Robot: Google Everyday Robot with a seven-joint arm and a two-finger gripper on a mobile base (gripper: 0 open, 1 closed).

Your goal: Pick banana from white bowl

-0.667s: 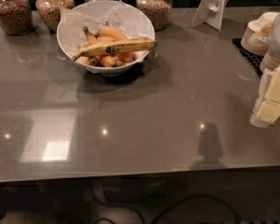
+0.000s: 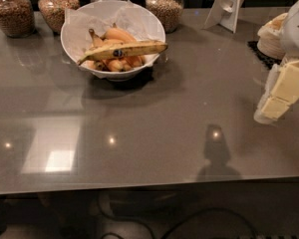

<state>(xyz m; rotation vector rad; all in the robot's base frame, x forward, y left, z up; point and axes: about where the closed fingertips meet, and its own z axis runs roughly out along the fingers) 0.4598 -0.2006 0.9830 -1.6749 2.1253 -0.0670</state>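
The long pale-yellow banana (image 2: 123,50), with brown speckles and a dark round sticker, lies across the top of several short orange-yellow bananas (image 2: 120,34). They sit in the large white bowl (image 2: 152,26), which is lined with crinkled paper and stands on the grey countertop at the back left. My gripper (image 2: 270,109), cream-coloured, hangs at the right edge of the view above the counter. It points down and to the left, far to the right of the bowl, and is empty.
Several glass jars of grains (image 2: 10,13) stand along the back edge behind the bowl. A white stand (image 2: 228,4) is at the back right. Stacked beige paper bowls (image 2: 270,36) sit on a dark mat at the far right, behind my arm.
My gripper has shifted slightly left and up. The bowl and the bananas have not moved.
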